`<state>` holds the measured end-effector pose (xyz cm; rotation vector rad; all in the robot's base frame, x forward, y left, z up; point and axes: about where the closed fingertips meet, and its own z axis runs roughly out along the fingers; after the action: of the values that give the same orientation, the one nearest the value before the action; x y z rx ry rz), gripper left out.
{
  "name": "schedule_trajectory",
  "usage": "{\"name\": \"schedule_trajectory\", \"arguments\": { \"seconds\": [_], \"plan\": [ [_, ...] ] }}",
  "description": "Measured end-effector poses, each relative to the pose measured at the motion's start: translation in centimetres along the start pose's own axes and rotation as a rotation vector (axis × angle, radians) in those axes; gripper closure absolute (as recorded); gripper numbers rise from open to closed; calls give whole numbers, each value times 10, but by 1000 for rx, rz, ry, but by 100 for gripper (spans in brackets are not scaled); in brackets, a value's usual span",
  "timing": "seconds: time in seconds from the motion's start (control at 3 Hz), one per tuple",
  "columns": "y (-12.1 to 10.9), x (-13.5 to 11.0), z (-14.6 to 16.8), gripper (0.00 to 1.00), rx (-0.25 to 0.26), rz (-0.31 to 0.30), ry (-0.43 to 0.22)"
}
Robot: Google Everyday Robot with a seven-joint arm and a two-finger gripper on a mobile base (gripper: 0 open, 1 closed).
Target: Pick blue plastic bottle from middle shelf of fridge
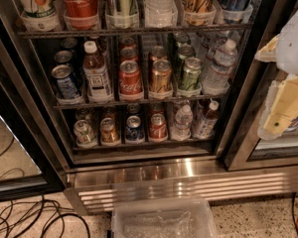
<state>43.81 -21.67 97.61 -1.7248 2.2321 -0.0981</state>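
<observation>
The blue plastic bottle (96, 74) stands upright on the middle shelf (139, 102) of the fridge (188, 180), second from the left in the front row. It has a white cap, brown drink and a white label with dark blue print. It sits between a blue can (65, 82) and a red Coca-Cola can (130, 78). My gripper (274, 83) is at the right edge of the camera view, in front of the right door frame, well to the right of the bottle. It is open and empty, with its cream fingers (287, 105) apart.
On the same shelf stand a gold can (160, 77), a green can (190, 74) and a clear water bottle (218, 68). The shelves above and below hold more cans and bottles. The glass door (12, 148) is open at left. A clear plastic bin (161, 221) and cables (30, 217) lie on the floor.
</observation>
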Motion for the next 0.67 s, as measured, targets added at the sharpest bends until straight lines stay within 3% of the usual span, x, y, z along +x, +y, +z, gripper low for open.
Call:
{"name": "schedule_trajectory", "arguments": {
  "seconds": [0.67],
  "plan": [
    [-1,-3,4,0,5,3,-6]
  ]
}}
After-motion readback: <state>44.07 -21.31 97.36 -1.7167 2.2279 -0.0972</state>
